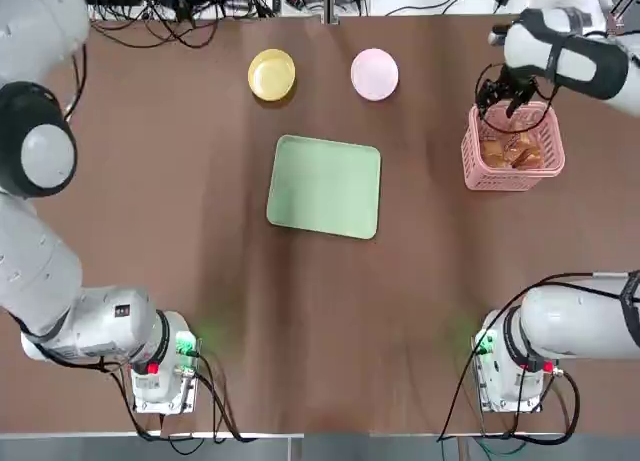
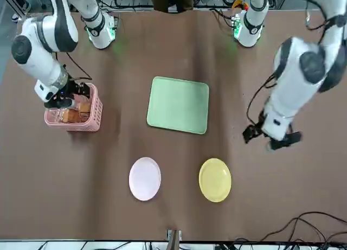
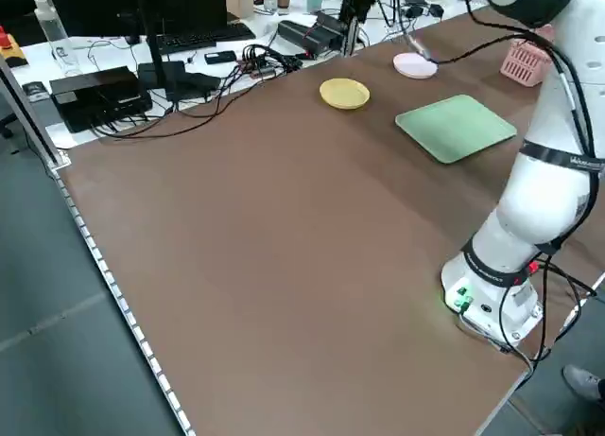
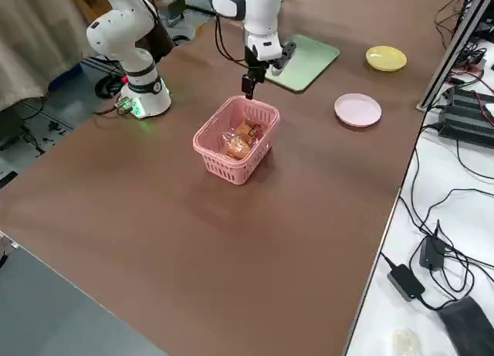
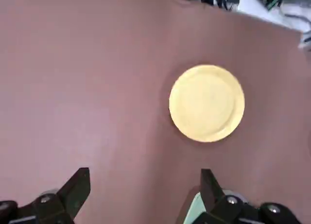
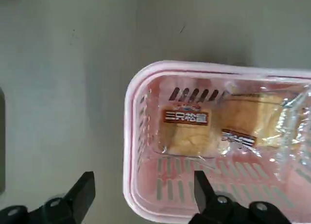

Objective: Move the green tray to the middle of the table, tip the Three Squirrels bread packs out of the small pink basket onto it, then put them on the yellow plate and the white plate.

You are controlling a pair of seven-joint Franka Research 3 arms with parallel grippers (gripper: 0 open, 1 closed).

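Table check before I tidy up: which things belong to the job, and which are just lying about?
Job: tray, pink basket holding bread packs, yellow plate, white plate, right gripper over the basket's rim.
Lying about: cables, bottle, off the table.

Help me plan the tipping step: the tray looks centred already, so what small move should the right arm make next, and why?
Probably lower the right end effector so its open fingers straddle the near rim of the rectangular pink slotted plastic basket and close. It hovers above that rim, the clear-wrapped orange-brown bread packs are inside, and the flat mint-green rectangular tray lies empty mid-table.
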